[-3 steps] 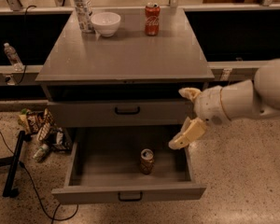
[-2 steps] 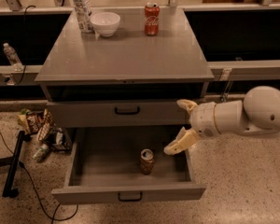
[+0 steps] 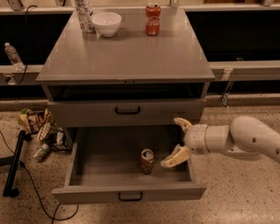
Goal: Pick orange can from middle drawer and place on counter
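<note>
The orange can stands upright in the open middle drawer, right of the middle of its floor. My gripper reaches in from the right over the drawer's right side, a short way right of the can and apart from it. Its two cream fingers are spread open and hold nothing. The grey counter is the cabinet's top, above the closed drawer front.
On the counter's back edge stand a red cola can, a white bowl and a clear water bottle. Snack bags and a bottle lie on the floor left of the cabinet, next to a black stand.
My gripper has moved down and left, from beside the cabinet to over the drawer's right side, closer to the orange can. The can has not moved.
</note>
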{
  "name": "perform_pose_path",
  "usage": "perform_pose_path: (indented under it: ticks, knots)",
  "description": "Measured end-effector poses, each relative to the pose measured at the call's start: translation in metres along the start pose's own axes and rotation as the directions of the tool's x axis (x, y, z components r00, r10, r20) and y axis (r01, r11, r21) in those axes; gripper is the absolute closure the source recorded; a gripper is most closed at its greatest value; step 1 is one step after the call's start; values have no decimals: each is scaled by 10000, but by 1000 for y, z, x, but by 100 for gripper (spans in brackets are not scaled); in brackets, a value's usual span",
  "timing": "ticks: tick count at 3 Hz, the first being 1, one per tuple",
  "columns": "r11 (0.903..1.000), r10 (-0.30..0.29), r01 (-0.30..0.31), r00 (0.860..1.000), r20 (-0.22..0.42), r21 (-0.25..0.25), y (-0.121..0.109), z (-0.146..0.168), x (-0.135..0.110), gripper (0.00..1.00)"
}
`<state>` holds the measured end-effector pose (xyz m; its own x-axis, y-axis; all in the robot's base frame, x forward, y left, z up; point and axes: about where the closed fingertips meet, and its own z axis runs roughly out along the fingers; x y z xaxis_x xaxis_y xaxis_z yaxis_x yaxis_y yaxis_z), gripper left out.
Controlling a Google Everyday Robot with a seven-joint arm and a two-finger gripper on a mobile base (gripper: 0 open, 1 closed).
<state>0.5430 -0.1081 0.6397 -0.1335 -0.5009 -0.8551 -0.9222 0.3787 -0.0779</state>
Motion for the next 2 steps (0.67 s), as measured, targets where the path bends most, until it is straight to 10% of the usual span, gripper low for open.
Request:
perform_pose_path:
  ticks: [2]
  knots:
    - [9986,528,-527,9985,128,-64,10,26,44,0]
